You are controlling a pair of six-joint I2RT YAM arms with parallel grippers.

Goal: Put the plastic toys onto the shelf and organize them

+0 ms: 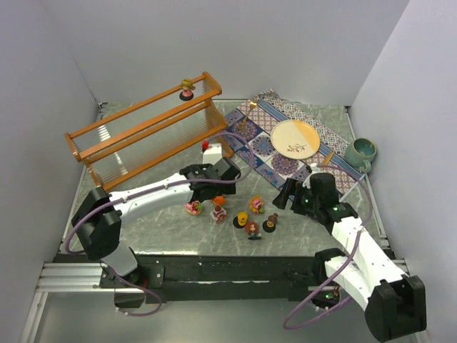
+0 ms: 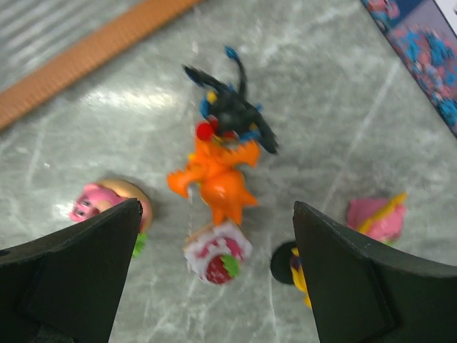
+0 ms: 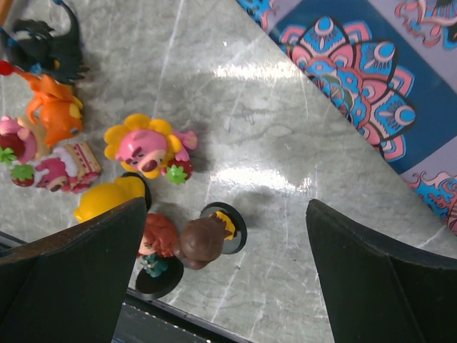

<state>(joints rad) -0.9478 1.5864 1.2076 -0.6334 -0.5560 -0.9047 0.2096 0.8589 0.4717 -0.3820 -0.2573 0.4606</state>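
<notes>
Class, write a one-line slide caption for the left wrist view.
Open left hand poised over the orange toy, black spiky toy just beyond, shelf rail at top left.

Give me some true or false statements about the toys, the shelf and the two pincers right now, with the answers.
1. One toy stands on the shelf's top tier. True.
2. The left pincer is shut on the orange toy. False: it is open above it, holding nothing.
3. The plate lies on the patterned mat. True.
4. The teal mug sits on the shelf. False: it stands beside the mat.
5. The right pincer is open. True.
</notes>
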